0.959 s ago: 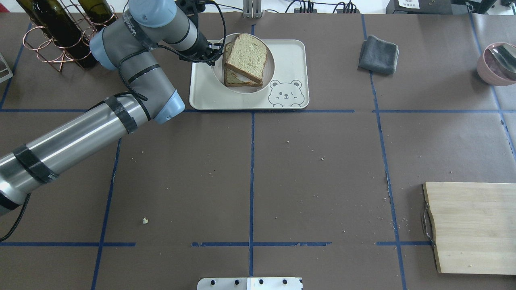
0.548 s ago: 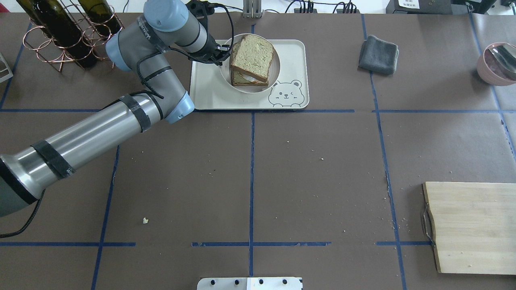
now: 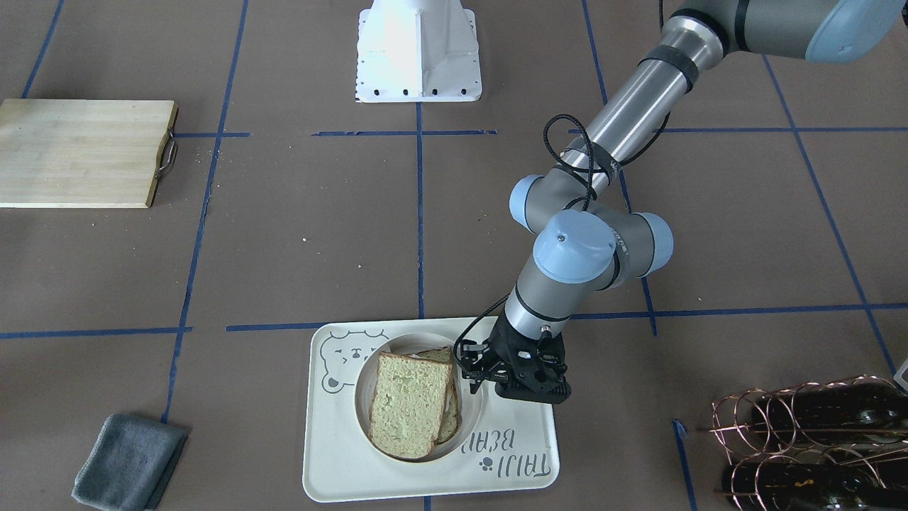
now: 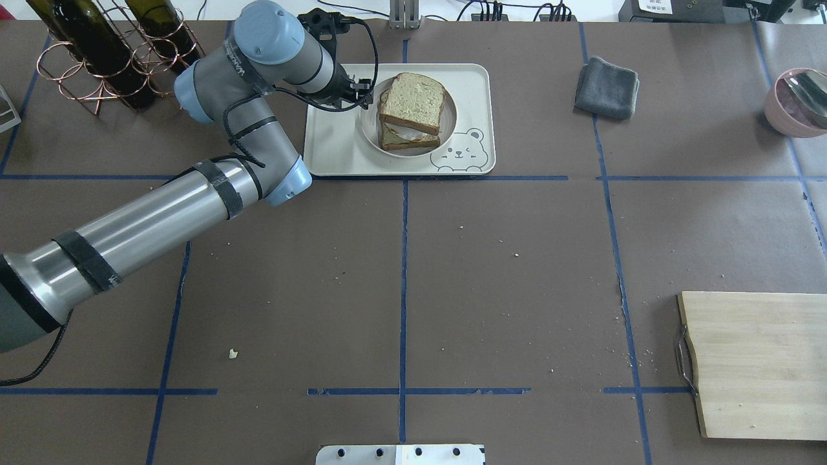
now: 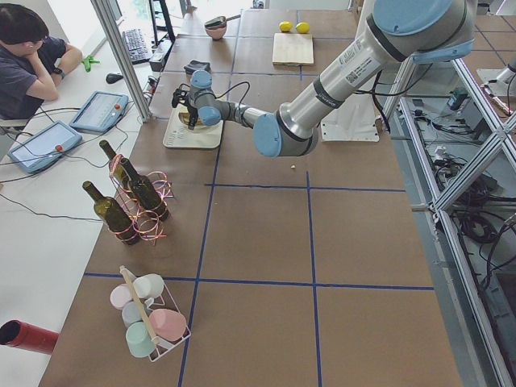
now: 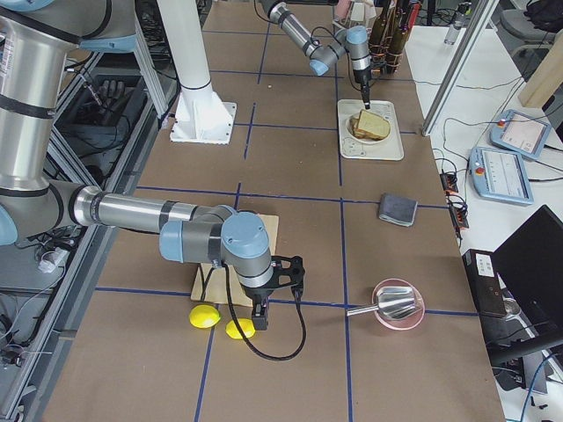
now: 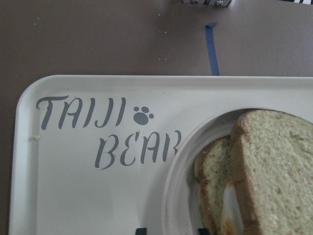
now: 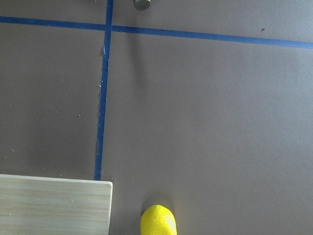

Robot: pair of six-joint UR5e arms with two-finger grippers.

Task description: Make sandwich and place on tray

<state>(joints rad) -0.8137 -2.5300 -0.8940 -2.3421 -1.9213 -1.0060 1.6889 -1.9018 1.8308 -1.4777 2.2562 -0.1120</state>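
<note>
Dark green glass bottles [image 4: 97,45] rest in a copper wire rack [image 4: 55,61] at the far left. Next comes the tray [image 4: 329,142], a smooth cream rectangle with rounded corners, printed with a grey bear face and "TAIJI BEAR" lettering. A round white plate [image 4: 368,123] sits on it, and on the plate lies the sandwich [image 4: 413,100]. It is two square slices of pale, porous bread with dark brown crust, the upper one shifted off the lower. The egg [image 7: 229,215] shows white and a touch of orange between them.

Further right lies a soft, folded grey cloth [image 4: 607,87], then a pink bowl [image 4: 785,113] holding a shiny metal spoon [image 4: 807,90]. Nearer the robot at the right edge is a light wooden board [image 4: 756,361] with straight grain and a thin metal handle [image 4: 681,358]. The table [image 4: 517,290] is matte brown, crossed by blue tape and dotted with crumbs.

The left gripper [image 4: 368,92] is at the plate's left edge, over the tray. Its jaws are slightly apart, one dark fingertip [image 7: 141,230] on each side of the rim, letting go of it. The right gripper [image 6: 262,318] hangs beside the board, well above two smooth yellow lemons [image 6: 239,328]. Its jaws are wide apart.
</note>
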